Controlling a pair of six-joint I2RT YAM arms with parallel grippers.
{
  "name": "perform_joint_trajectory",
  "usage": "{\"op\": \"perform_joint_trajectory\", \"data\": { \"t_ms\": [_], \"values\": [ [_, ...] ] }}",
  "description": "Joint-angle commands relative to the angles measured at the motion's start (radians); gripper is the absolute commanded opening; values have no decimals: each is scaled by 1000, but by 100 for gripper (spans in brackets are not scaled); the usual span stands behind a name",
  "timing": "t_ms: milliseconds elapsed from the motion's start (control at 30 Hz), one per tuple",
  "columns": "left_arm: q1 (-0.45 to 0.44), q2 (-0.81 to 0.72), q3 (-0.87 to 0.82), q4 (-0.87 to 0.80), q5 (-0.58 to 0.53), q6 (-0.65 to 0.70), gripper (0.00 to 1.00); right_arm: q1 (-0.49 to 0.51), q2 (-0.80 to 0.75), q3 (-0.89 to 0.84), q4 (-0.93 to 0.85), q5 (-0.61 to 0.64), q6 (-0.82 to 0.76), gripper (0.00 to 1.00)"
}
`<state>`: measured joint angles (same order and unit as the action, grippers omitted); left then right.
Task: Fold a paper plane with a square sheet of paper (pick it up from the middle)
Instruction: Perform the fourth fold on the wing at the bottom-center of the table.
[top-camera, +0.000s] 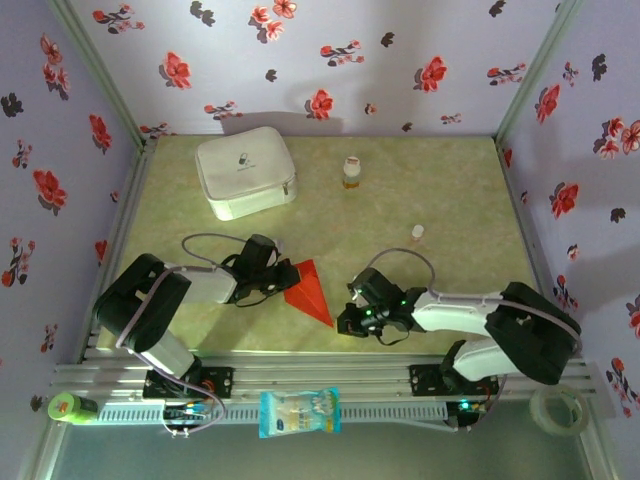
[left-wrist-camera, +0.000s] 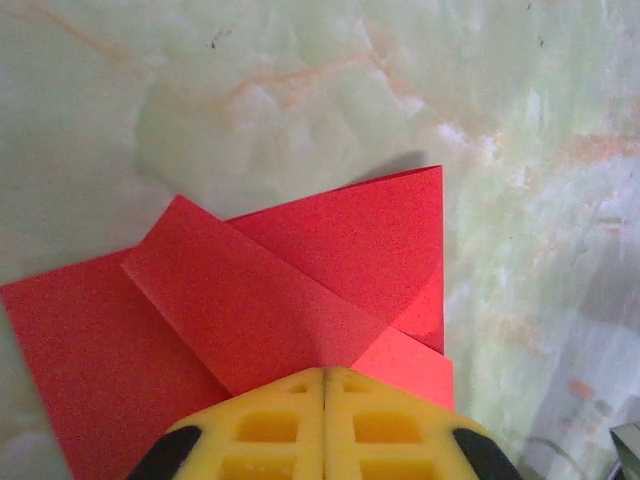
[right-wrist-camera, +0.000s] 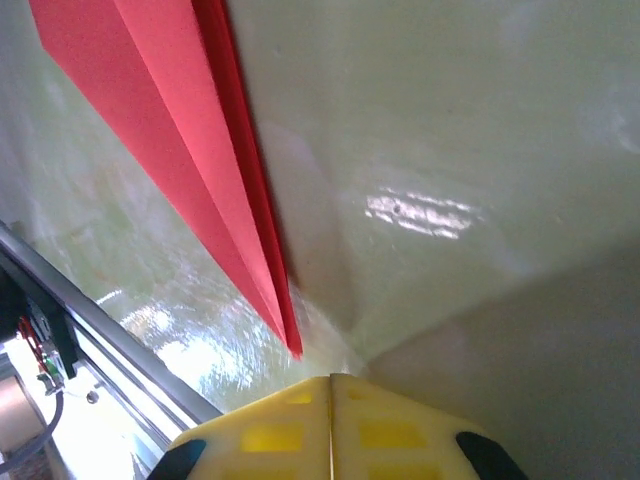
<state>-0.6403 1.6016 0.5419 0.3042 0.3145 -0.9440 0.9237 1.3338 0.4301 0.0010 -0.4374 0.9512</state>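
While left claw (left-wrist-camera: 325, 373) pinches red paper plane (top-camera: 308, 291), right claw (right-wrist-camera: 332, 379) pressed together beside its tip, snack packet (top-camera: 299, 412) print unreadable.

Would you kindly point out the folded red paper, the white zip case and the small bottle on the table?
folded red paper (top-camera: 307, 291): top external view, middle of its pointed shape.
white zip case (top-camera: 243, 170): top external view, centre of its lid.
small bottle (top-camera: 351, 176): top external view, its body.
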Motion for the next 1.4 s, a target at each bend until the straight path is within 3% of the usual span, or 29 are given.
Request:
{"op": "perform_joint_trajectory", "data": {
  "t_ms": [0, 133, 567, 667, 833, 1000, 1367],
  "values": [
    [17, 13, -33, -103, -69, 1, 7, 0, -62, 83, -97, 33, -31, 8],
    [17, 9, -28, -102, -68, 0, 7, -30, -27, 160, -98, 60, -51, 10],
    [18, 12, -28, -85, -53, -5, 7, -52, 339, 309, 105, 21, 46, 9],
    [17, -1, -21, -92, -46, -1, 7, -52, 351, 235, 111, 62, 59, 7],
    [22, -47, 53, -161, -4, 37, 9, -50, 359, 117, 210, 26, 96, 2],
    [16, -109, 105, -201, 23, 36, 13, -51, 377, 125, 191, 23, 83, 2],
    [-26, 0, 51, -35, 53, -49, 12, -51, 373, 124, 173, 46, 83, 1]
  ]
}}
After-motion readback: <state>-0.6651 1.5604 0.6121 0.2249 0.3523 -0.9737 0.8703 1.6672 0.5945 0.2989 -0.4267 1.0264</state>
